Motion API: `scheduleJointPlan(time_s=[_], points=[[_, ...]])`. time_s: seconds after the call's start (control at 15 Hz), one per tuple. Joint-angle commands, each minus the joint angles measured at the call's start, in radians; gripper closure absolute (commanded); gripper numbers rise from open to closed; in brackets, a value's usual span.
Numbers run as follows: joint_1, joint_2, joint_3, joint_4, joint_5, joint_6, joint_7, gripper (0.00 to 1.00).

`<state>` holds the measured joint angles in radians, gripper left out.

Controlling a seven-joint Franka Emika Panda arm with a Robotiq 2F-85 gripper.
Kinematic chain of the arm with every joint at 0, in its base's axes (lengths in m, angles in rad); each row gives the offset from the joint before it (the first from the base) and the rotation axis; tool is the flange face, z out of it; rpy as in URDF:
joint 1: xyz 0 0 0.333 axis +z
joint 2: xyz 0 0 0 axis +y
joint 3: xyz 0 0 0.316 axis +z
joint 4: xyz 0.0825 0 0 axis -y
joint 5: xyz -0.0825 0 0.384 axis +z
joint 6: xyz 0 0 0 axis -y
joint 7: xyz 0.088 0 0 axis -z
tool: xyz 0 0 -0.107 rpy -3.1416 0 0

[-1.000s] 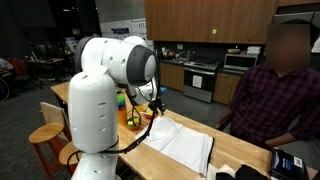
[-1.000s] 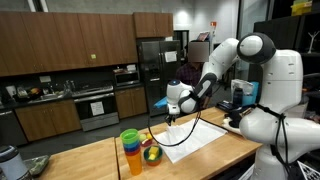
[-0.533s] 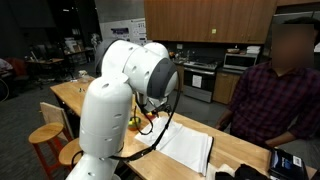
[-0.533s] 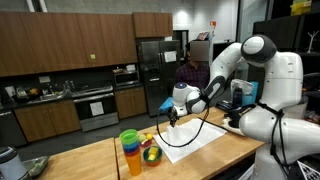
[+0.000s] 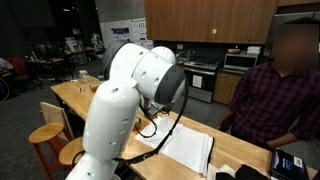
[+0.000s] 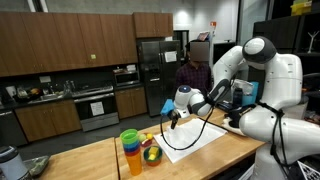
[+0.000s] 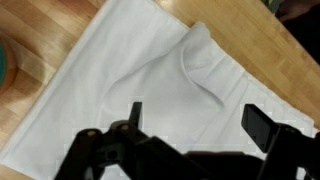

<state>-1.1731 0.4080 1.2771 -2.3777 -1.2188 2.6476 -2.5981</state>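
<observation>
A: Entry. Where does the white rectangular fabric cloth lie?

B: Flat on the wooden table, towards its far edge and near the corner at the robot's base in an exterior view. The stack of coloured plastic cups stands well apart from it, along the near edge.

A: Gripper state?

B: The black Robotiq gripper is released. Its fingers stand spread wide with nothing between them.

A: Relation of the cloth to the fingers?

B: It is directly beneath them and runs on ahead. In the wrist view its long axis goes diagonally, upper left to lower right. A raised crease sits just ahead of the fingers, roughly between their lines. The fingers are well above the fabric and do not touch it.

A: Judgement?

B: Reaching that crease looks like a move forward and down, with the jaws set across it.
</observation>
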Motion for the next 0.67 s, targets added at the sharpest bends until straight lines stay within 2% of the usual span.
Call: scheduleJointPlan(time_s=[0.0, 0.13, 0.2, 0.27, 0.47, 0.6], points=[[-0.085, 0.134, 0.023, -0.020, -0.250, 0.069, -0.036, 0.00], [-0.084, 0.200, -0.018, -0.041, -0.431, 0.113, 0.000, 0.00], [-0.086, 0.190, -0.045, -0.049, -0.459, 0.170, -0.027, 0.00], [-0.010, 0.108, -0.155, -0.054, -0.473, 0.304, -0.007, 0.00], [0.067, 0.105, -0.321, -0.061, -0.597, 0.543, -0.002, 0.00], [0.141, 0.069, -0.439, -0.053, -0.633, 0.683, -0.006, 0.00]])
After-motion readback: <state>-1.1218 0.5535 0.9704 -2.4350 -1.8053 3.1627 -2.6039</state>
